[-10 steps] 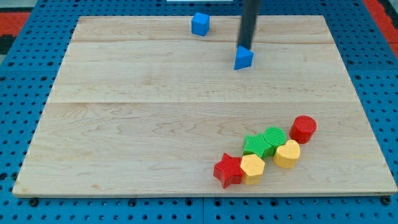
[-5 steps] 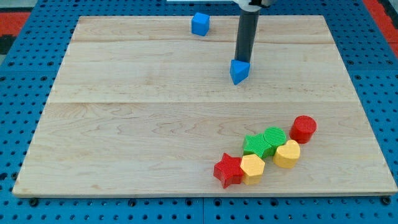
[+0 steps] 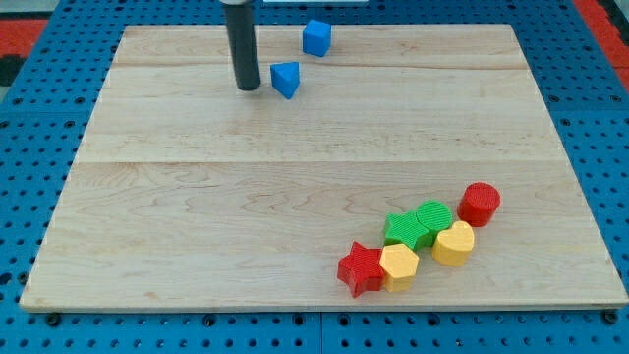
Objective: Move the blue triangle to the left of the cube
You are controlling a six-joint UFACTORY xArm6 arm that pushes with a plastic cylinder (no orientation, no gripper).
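Observation:
The blue triangle [image 3: 286, 79] lies near the view's top, just below and left of the blue cube [image 3: 316, 37], with a small gap between them. My tip [image 3: 247, 88] rests on the wooden board [image 3: 197, 216] a short way to the left of the triangle, apart from it. The dark rod rises from the tip out of the view's top.
A cluster sits at the lower right: a red star [image 3: 360, 269], a yellow hexagon [image 3: 399, 265], two green blocks [image 3: 418, 224], a yellow block [image 3: 453, 243] and a red cylinder [image 3: 480, 204]. A blue pegboard [image 3: 39, 197] surrounds the board.
The blue triangle has moved left and up, from the board's upper middle to just below-left of the cube. My tip has gone from above the triangle to its left side.

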